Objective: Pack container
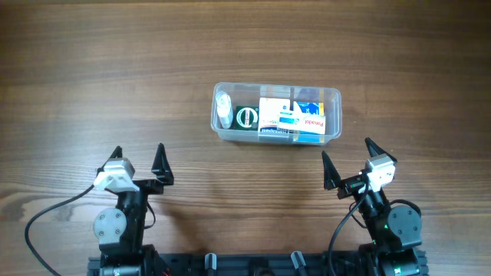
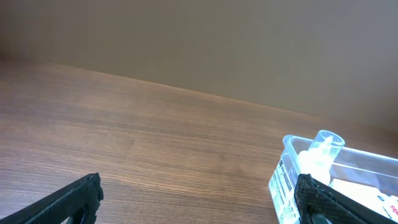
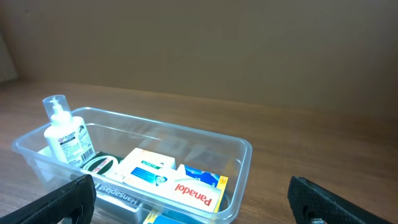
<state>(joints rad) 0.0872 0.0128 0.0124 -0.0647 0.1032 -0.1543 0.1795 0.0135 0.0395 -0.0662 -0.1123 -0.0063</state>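
Seen between the jaws of the black-fingered right gripper, the clear container shows a white bottle, white-and-blue boxes with red lettering, and a green-and-white ring. The table is brown woodgrain.

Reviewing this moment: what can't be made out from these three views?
- Left wrist: most of the container is cut off by the right edge and by a jaw of the left gripper; only the bottle end shows.
- Right wrist: the lower part of the container runs off the bottom edge.
- Overhead: most print on the boxes is too small to read.
- All views: whatever lies under the boxes.
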